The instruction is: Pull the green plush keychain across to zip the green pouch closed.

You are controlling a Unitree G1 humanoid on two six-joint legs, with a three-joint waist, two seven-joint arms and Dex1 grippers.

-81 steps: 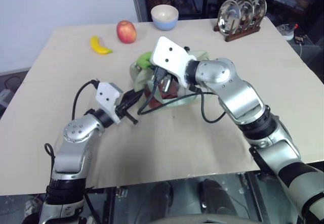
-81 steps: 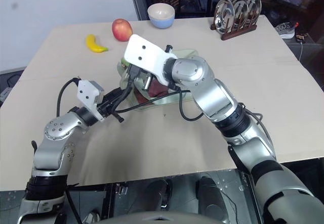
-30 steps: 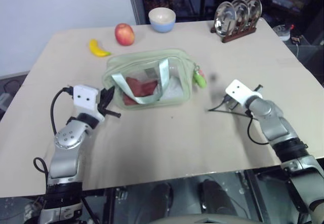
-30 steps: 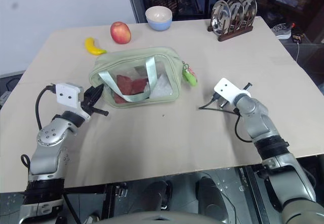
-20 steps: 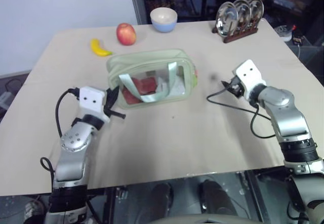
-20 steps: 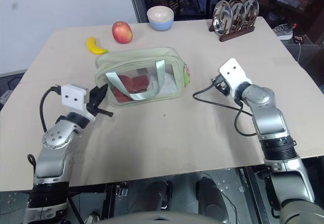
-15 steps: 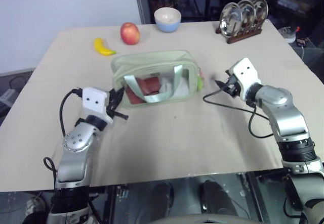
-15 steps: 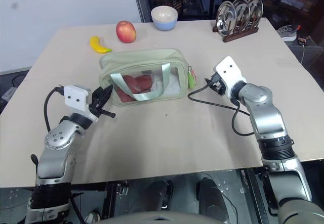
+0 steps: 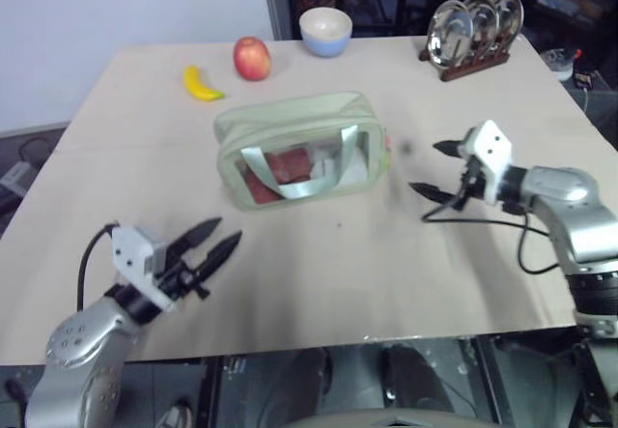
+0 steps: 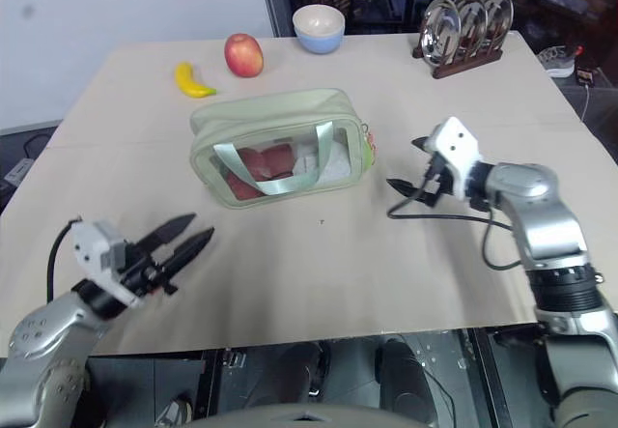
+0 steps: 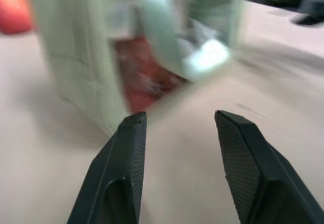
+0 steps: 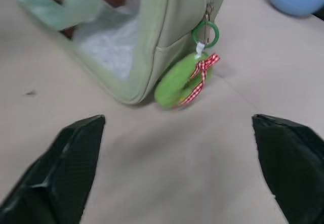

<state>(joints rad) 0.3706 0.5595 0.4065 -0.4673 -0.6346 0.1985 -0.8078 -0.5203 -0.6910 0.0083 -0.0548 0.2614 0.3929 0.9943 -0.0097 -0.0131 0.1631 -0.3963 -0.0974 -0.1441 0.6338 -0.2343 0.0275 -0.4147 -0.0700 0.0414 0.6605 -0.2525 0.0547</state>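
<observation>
From my station I counted one green pouch point(image 10: 280, 146) ahead of my left claw point(image 10: 180, 238), with one green plush keychain point(image 12: 178, 85) hanging at its end, just off my right claw point(image 10: 407, 167). Inside the pouch I made out red contents, number unclear. Beyond both claws there were one banana point(image 10: 192, 80), one apple point(image 10: 243, 55), one bowl point(image 10: 319, 28), and one rack point(image 10: 467, 61) holding three metal plates point(image 10: 463, 18).
</observation>
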